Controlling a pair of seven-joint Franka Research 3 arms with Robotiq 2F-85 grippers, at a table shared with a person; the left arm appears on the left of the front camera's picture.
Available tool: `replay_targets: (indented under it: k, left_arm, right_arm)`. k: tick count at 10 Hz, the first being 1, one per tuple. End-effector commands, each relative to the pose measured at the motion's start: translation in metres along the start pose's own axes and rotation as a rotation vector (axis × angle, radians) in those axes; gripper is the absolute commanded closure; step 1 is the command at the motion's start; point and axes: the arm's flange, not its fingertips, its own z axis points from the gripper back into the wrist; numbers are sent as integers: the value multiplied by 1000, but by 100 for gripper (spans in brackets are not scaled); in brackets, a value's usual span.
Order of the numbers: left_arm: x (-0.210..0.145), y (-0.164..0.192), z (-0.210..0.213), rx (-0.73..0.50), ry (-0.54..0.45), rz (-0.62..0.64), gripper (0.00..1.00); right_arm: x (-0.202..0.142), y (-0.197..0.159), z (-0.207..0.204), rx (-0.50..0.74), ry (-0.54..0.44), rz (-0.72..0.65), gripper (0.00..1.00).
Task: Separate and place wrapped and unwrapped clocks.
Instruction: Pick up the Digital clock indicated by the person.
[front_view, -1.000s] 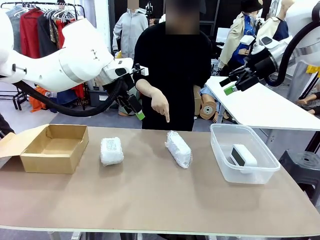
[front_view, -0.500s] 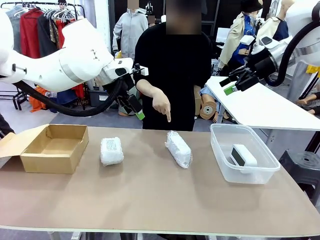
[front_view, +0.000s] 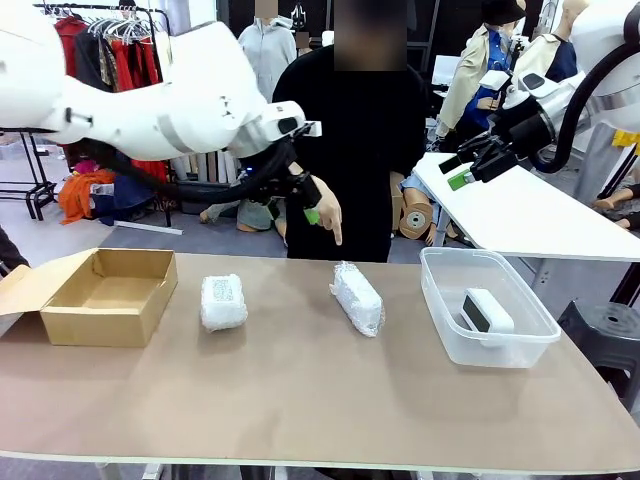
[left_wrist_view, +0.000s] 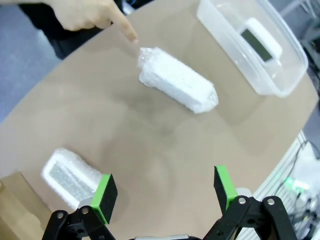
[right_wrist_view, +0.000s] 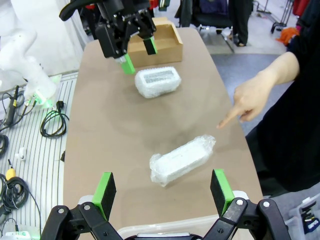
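Two wrapped clocks lie on the brown table: a short one (front_view: 223, 302) (left_wrist_view: 69, 175) (right_wrist_view: 157, 81) left of centre and a long one (front_view: 357, 297) (left_wrist_view: 177, 86) (right_wrist_view: 182, 161) in the middle. The unwrapped clock (front_view: 486, 311) (left_wrist_view: 259, 42), white with a dark screen, rests inside the clear bin (front_view: 440, 305) (left_wrist_view: 280, 85). A person's hand (front_view: 324, 213) (left_wrist_view: 90, 12) (right_wrist_view: 252, 97) points down at the long bundle. My left gripper (front_view: 300, 205) (left_wrist_view: 165, 187) hangs open high above the table, beside that hand. My right gripper (front_view: 455, 170) (right_wrist_view: 162, 192) stays open, raised at the far right.
An open cardboard box (front_view: 100, 295) (right_wrist_view: 167, 37) stands at the table's left end. The person stands at the far edge, behind the middle. A second white table (front_view: 530, 215) lies behind the bin on the right.
My left arm has swung to the right, bringing its open gripper up beside the person's pointing hand. The right arm, the hand and the clocks have not moved.
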Motion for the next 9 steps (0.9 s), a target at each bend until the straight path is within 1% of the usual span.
replay_targets:
  k: [1, 3, 4, 6, 7, 8, 9]
  left_arm:
    - [31, -14, -17, 31, 38, 81, 0]
    - [51, -23, -37, 23, 51, 185, 0]
    - [62, -29, -56, 35, 52, 227, 0]
    - [80, -36, -89, 60, 55, 275, 0]
    - [87, -43, -105, 112, 72, 305, 0]
    - [92, -50, -121, 109, 119, 306, 0]
    - [96, -56, -137, 122, 137, 329, 0]
  right_arm:
    - [1, 0, 1, -2, -3, 2, 0]
    - [1, 0, 1, -2, -3, 2, 0]
    - [1, 0, 1, -2, -3, 2, 0]
    - [1, 0, 1, -2, -3, 2, 0]
    - [1, 0, 1, -2, -3, 2, 0]
    - [1, 0, 1, -2, -3, 2, 0]
    - [1, 0, 1, -2, -3, 2, 0]
